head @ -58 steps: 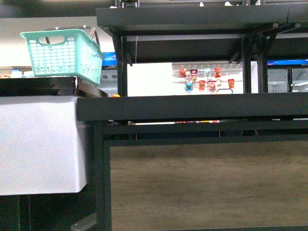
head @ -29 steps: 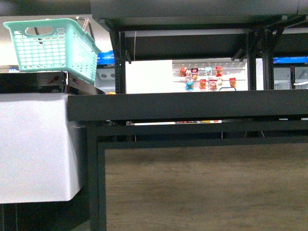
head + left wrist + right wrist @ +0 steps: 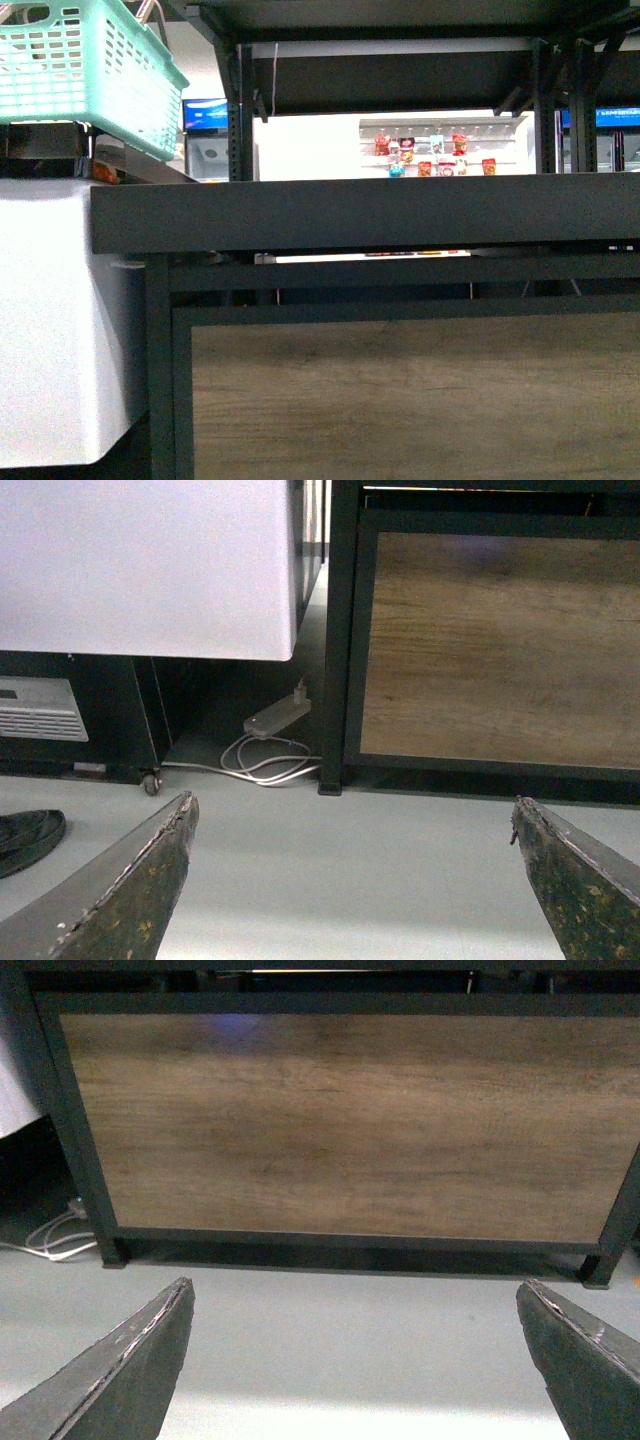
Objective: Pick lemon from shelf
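One shelf (image 3: 360,212), one basket (image 3: 85,75), one power strip (image 3: 276,716), two tools (image 3: 350,808) (image 3: 355,1290).

Front view is backlit: the bright rear wall (image 3: 310,145) glares while the shelf (image 3: 360,210) sits dark; wrist views are slightly soft.

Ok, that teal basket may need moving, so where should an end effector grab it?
Probably the rim of the teal basket at the hand slot in its camera-facing wall, coming from the front: the slot leaves a thin bar to pinch. Its top is cropped.

The black shelf (image 3: 360,212) with wood-grain panel (image 3: 420,400) stands on the grey floor (image 3: 350,1330).
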`<state>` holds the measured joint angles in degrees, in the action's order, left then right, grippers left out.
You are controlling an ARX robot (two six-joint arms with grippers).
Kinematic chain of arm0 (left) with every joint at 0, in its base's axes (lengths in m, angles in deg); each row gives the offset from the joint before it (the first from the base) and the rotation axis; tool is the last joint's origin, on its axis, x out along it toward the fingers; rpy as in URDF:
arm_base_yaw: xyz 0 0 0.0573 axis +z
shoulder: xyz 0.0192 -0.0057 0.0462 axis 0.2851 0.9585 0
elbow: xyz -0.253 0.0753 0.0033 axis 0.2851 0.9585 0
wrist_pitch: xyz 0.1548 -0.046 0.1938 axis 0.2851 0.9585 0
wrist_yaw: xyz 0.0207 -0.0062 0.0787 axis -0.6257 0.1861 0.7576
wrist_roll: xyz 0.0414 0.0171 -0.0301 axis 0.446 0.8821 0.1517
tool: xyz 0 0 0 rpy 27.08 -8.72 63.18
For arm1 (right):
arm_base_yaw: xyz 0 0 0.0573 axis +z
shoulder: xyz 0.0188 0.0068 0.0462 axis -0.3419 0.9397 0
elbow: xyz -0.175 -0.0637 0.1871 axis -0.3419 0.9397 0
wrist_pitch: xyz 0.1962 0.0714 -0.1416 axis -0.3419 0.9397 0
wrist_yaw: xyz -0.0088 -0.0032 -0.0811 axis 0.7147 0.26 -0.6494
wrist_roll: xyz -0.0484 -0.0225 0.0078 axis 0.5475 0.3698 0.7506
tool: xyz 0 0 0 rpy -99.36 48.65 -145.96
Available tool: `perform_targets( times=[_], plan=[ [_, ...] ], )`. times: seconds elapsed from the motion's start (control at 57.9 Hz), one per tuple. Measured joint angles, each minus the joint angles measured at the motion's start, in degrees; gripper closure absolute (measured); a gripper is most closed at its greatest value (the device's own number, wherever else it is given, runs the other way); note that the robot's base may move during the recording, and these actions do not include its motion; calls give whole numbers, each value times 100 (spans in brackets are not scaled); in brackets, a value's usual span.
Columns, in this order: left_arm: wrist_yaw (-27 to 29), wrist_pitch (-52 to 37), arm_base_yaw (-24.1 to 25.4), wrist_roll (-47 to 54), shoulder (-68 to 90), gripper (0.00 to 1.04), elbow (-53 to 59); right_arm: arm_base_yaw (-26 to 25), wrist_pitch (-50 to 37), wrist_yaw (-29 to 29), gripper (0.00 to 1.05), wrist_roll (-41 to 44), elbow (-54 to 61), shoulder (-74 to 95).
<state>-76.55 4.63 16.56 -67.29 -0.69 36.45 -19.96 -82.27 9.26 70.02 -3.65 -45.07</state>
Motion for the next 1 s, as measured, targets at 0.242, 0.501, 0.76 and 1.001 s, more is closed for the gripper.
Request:
perform_targets(
  times=[0.242,0.501,0.76,1.001],
  plan=[
    [0,2,0,0,-2,8,0,0,0,0,7,-2,0,0],
    [0,0,0,0,0,8,0,0,0,2,7,0,0,0],
    [0,2,0,0,0,8,0,0,0,0,7,-2,0,0],
    [2,2,0,0,0,8,0,0,0,9,7,0,0,0]
  ],
)
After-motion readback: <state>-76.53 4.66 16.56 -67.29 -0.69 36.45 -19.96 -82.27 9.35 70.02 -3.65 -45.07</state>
